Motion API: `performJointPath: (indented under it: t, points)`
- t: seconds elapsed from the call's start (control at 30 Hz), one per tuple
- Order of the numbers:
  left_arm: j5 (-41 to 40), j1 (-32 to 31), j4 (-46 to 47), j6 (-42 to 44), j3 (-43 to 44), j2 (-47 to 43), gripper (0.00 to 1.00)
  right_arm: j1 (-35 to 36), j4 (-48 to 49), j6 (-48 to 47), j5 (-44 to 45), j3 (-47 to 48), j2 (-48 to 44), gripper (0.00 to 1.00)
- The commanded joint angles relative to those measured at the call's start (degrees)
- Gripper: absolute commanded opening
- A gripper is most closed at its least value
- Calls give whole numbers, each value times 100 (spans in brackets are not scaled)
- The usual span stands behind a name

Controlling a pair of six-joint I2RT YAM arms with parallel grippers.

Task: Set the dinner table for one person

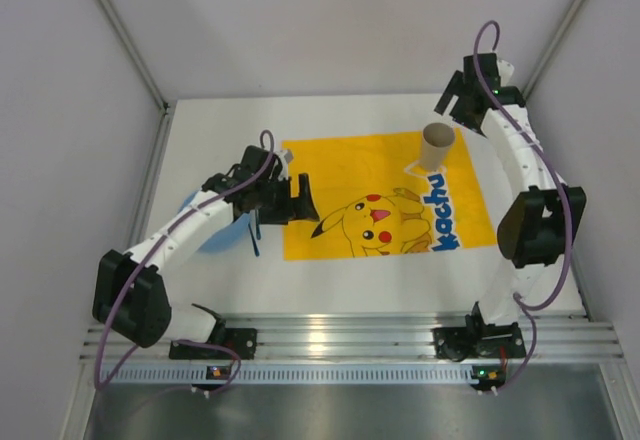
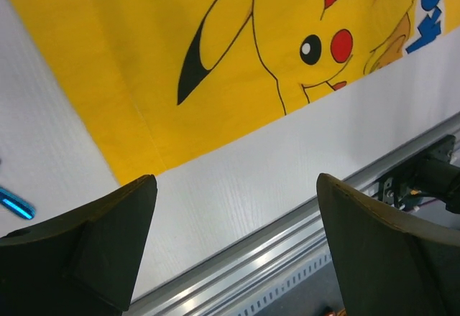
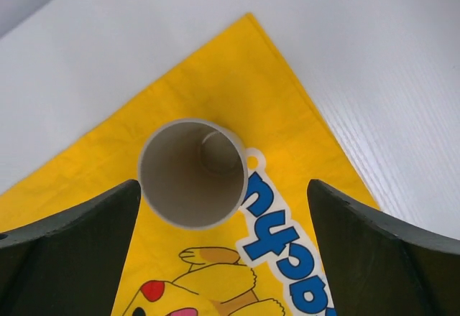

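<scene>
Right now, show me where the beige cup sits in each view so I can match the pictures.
Top external: the cup stands on the far right corner of the yellow mat.
Left wrist: not in view.
Right wrist: the cup is at picture centre, seen from above, mouth up.
Shared landmark: the blue lettering on the mat, just beside the cup.
</scene>
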Motion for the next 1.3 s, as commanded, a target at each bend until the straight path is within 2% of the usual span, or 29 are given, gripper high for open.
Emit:
performJointPath:
  t: [0.0,0.03,0.07,0.13,0.17,0.2,0.23,0.27,0.3,0.33,0.37,0.4,0.43,0.53,0.77,1.0,1.1,1.27]
  points:
    - [-1127,-54,-643,-9,801,-289,98,101,-80,-217,-58,610,-694,100]
    - [-1444,-81,-758,-1,1352,-454,98,127,-133,-270,12,689,-886,100]
    - [-2361,-124,-1038,-1,1670,-508,98,162,-177,-323,74,768,-1010,100]
    - [-3131,-134,-1224,43,2320,-648,98,329,-161,-516,250,560,-1517,100]
    - [-3492,-134,-1138,104,2280,-736,98,390,-73,-586,250,349,-1729,100]
    - [-4200,-134,-685,-9,2097,-868,98,469,215,-639,50,86,-1932,100]
    - [-4807,-108,-393,-375,1373,-1165,98,479,331,-613,-152,-491,-2247,100]
    - [-5048,-3,-268,-814,1035,-1307,98,462,384,-552,-328,-758,-2363,100]
    - [-4372,155,316,-705,701,-1457,98,470,454,-517,-722,-1013,-2434,100]
    - [-3922,461,574,-513,185,-1676,93,461,464,-499,-960,-1433,-2530,100]
    - [-3673,542,603,-485,58,-1704,91,479,368,-464,-1137,-1585,-2557,100]
    - [-3715,578,464,-554,48,-1669,90,470,306,-438,-1504,-1708,-2592,100]
    - [-4080,596,-112,-624,135,-1460,89,470,279,-429,-1656,-1936,-2706,100]
    - [-4400,683,-775,-616,162,-959,88,593,393,-507,-1919,-2410,-3083,100]
    - [-3873,693,-258,402,-181,-361,83,733,-63,-982,-1833,-2483,-3331,100]
    - [-3575,701,94,684,3,737,77,760,-283,-956,-2000,-2562,-3515,100]
    - [-3697,701,154,728,117,1194,72,760,-380,-1009,-1921,-2606,-3656,100]
    - [-3768,763,339,746,179,1477,67,751,-476,-1052,-1877,-2746,-3788,100]
